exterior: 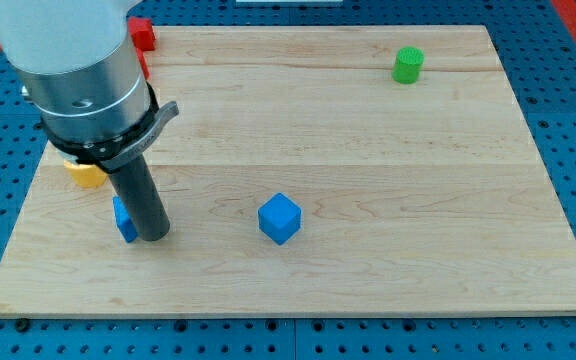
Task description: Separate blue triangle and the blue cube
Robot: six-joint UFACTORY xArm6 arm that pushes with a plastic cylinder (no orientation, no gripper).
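The blue cube [279,218] sits on the wooden board [368,270] a little left of the view's middle, toward the bottom. The blue triangle [123,219] lies at the view's left, mostly hidden behind my rod, so its shape is hard to make out. My tip [151,236] rests on the board right against the triangle's right side, between the triangle and the cube. The cube is well apart from the tip, to its right.
A yellow block [85,174] lies just above the triangle, partly under the arm's body. A red block [144,35] sits at the top left edge. A green cylinder-like block [407,65] stands at the top right. The arm's body covers the top left corner.
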